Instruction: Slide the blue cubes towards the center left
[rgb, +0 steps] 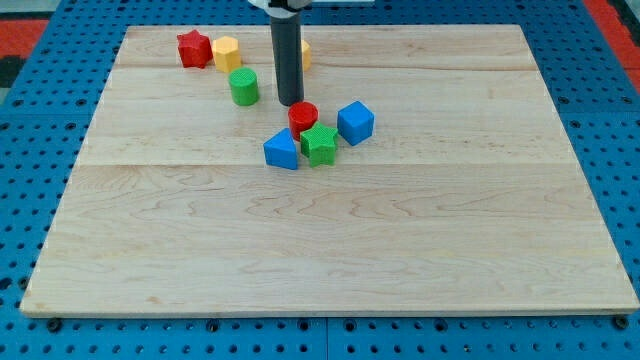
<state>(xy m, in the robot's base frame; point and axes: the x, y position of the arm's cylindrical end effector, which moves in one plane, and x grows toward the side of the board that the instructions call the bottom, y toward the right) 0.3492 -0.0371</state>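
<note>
A blue cube (355, 122) sits just right of the board's middle. A second blue block (282, 150), wedge-like in shape, lies to its left, below a red cylinder (303, 118) and touching a green star (320, 145). My tip (291, 102) stands just above and left of the red cylinder, to the right of a green cylinder (244, 87). The tip is apart from both blue blocks.
A red star (194, 48) and a yellow block (226, 52) lie near the view's top left. Another yellow block (305, 53) is partly hidden behind the rod. The wooden board (330, 250) rests on a blue pegboard surround.
</note>
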